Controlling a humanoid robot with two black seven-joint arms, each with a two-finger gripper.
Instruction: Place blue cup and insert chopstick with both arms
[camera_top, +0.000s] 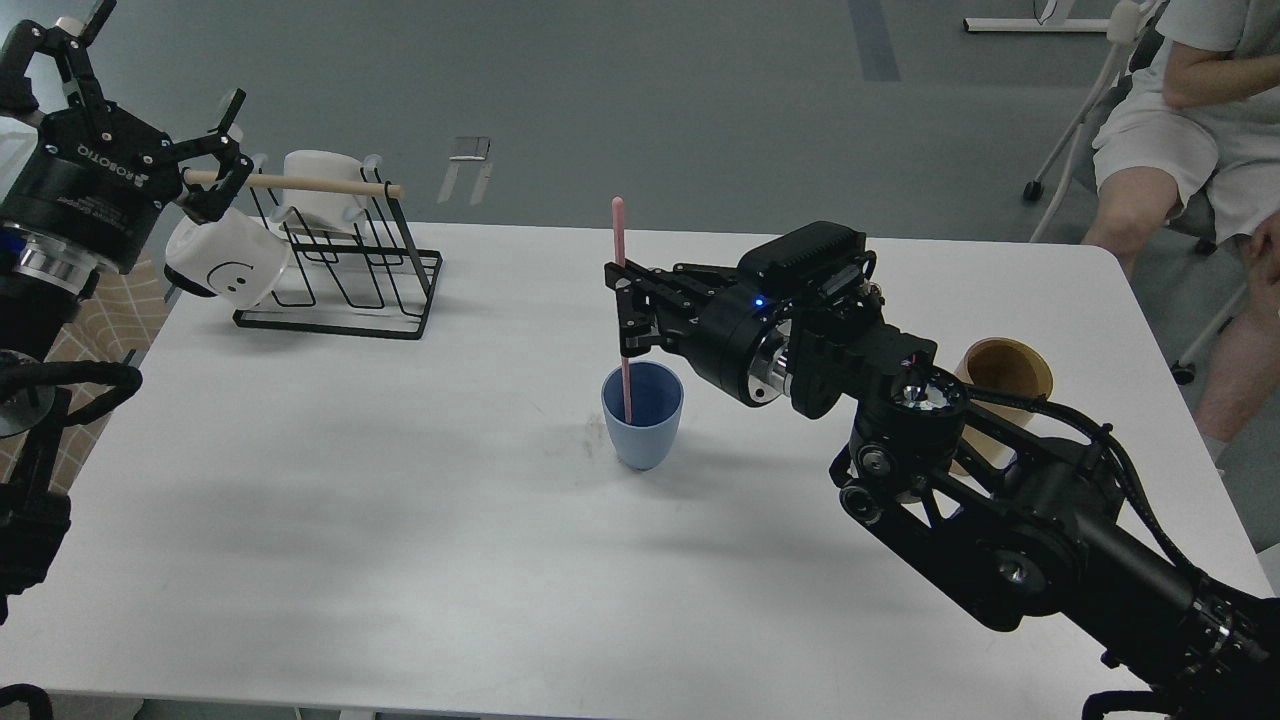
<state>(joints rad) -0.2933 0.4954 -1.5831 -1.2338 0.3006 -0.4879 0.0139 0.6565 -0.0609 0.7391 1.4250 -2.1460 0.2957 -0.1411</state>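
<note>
The right gripper (628, 312) has its two black fingers clenched on the long thin pink chopstick (621, 300), approx. at its middle. The stick stands almost upright, w/ its lower end inside the small light-blue plastic cup (643, 415), near the cup's left wall; I cannot tell if the tip touches the bottom. The cup stands upright near the centre of the white table (400, 520), a bit toward the far edge. Behind the right arm, near the right edge, stands a tan wooden cylinder holder (1005, 375). The left gripper (140, 95) is raised over the far left corner, fingers spread apart & holding nothing, beside the black wire rack (345, 270) w/ a white smiley-face mug (225, 260).
</note>
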